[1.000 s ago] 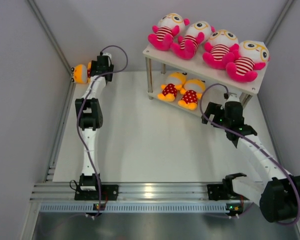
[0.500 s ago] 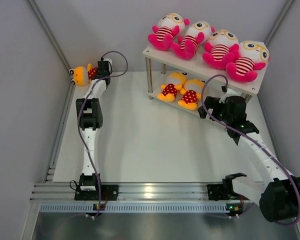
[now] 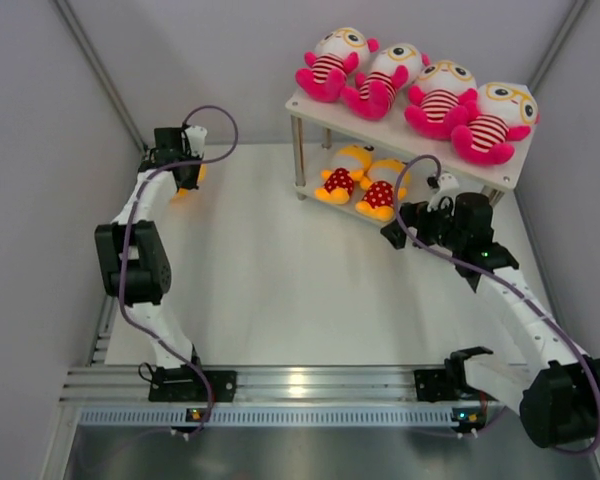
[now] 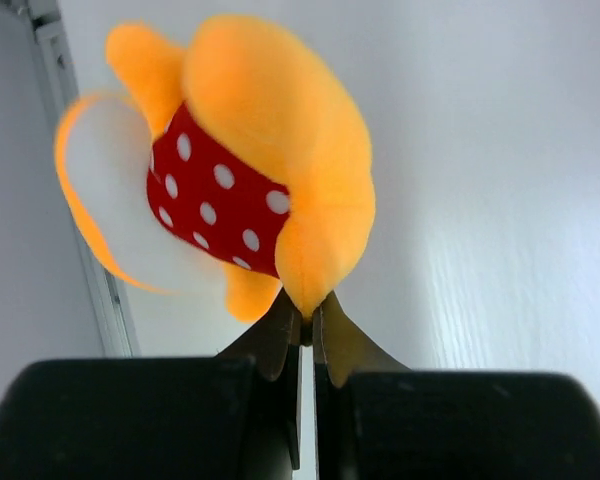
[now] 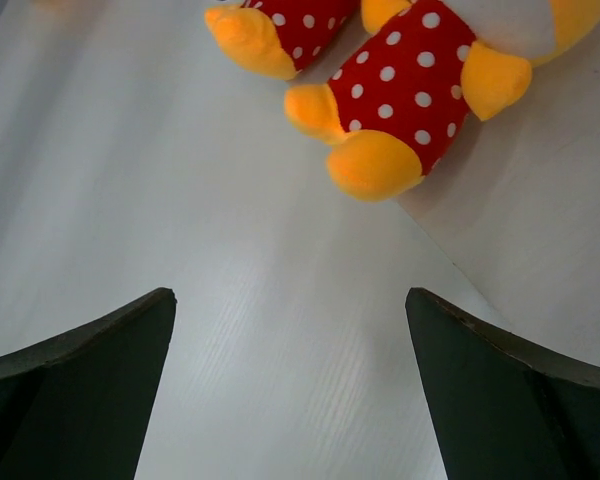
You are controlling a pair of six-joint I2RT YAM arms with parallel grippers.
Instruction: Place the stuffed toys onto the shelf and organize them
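Overhead, four pink dolls [image 3: 440, 95] sat in a row on the top board of the shelf [image 3: 515, 165], with two orange dolls [image 3: 345, 172] on the board below. The left gripper [image 3: 183, 170] stood far-left by the wall, over a third orange doll [image 3: 193, 180]. At the left wrist, jaws were pinched shut on that doll's foot, beside a wall rail [image 4: 80, 250]. At the right wrist, the right gripper [image 5: 290, 330] was spread wide and held nothing, just before the lower pair.

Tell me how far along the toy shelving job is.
Done: four pink toys sit on the shelf top tier, two orange toys on its lower tier. In hand: the left hand is shut on a limb of the last orange toy, away from the shelf. Left: carry it to the lower tier. The right hand is open, empty.
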